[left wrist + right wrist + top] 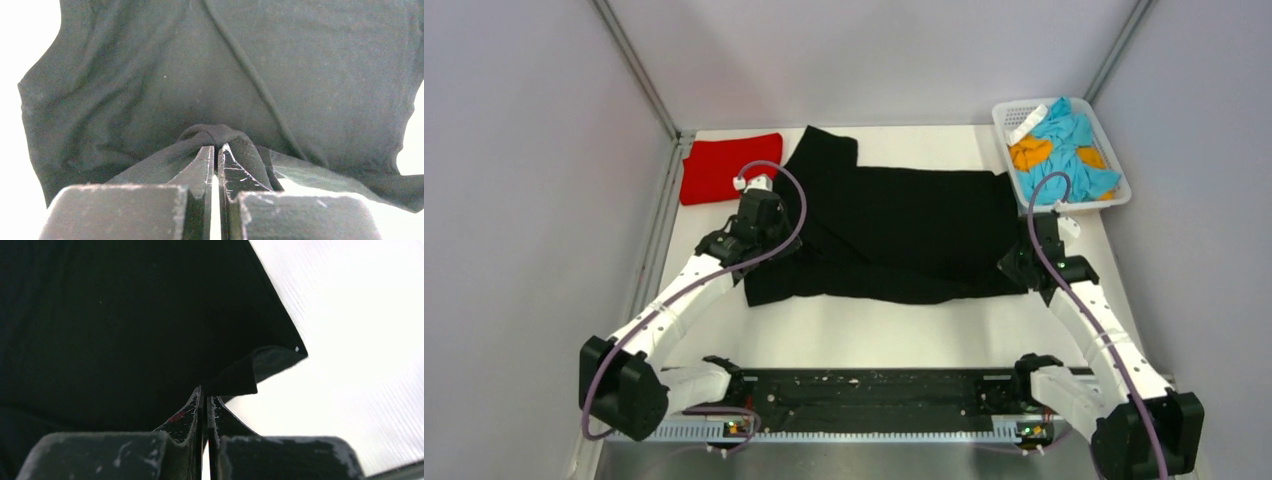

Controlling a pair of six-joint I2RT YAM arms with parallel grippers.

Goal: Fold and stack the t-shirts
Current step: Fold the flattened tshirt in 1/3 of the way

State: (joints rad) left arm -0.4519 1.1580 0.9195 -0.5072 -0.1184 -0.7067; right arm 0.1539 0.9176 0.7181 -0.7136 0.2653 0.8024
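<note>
The large black t-shirt [894, 230] lies spread across the middle of the white table. The red t-shirt [729, 167] lies folded at the far left. My left gripper [769, 222] is at the black shirt's left edge, shut on a pinched fold of its cloth [216, 137]. My right gripper [1029, 262] is at the shirt's right near corner, shut on that lifted corner [235, 380]. The black shirt fills most of both wrist views.
A white lattice basket [1110, 197] with blue and orange cloths stands at the far right corner. A black rail [864, 395] runs along the near edge between the arm bases. Grey walls enclose the table on both sides.
</note>
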